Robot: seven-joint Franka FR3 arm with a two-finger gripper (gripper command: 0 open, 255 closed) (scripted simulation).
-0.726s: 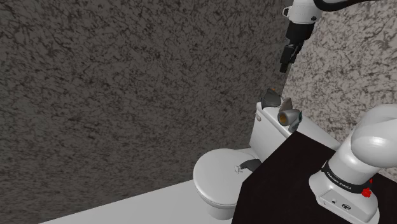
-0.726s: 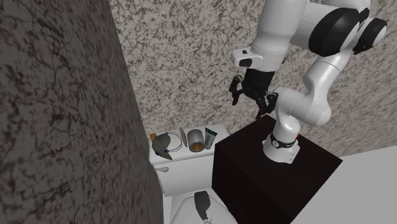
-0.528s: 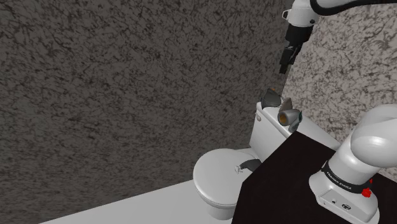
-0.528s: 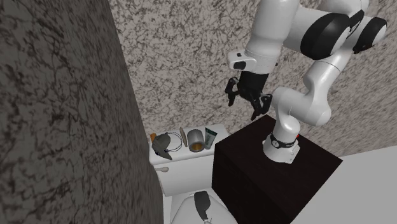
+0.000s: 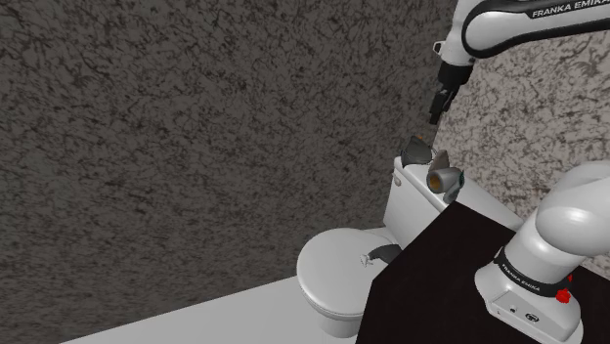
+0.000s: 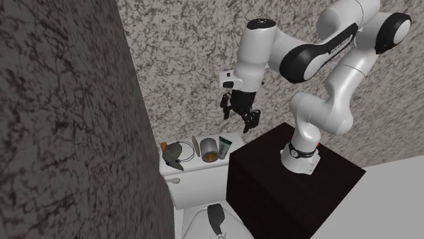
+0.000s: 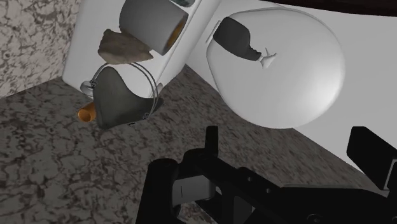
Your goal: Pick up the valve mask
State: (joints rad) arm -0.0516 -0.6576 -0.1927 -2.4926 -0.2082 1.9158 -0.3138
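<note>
Progress is small so far: the valve mask (image 7: 121, 98) is neither grasped nor lifted. It is a grey cup-shaped piece with thin straps. It rests on top of the white toilet tank (image 6: 200, 185), at the end closest to the dark wall. A grey cup (image 7: 149, 22) lies on its side just beside it, and a small orange thing (image 7: 86, 113) sits at the mask's edge; I cannot tell what that one is.

The gripper (image 6: 239, 117) hangs in the air well above the tank and touches nothing. Its two fingers are spread apart with nothing between them. In the wrist view the mask is off to one side of the fingers, not lined up between them.

As I judge it, only a part of the approach is done. What is left is to bring the hand over the mask, go down to it, close the fingers on its body or strap, and lift it clear of the cup.
</note>
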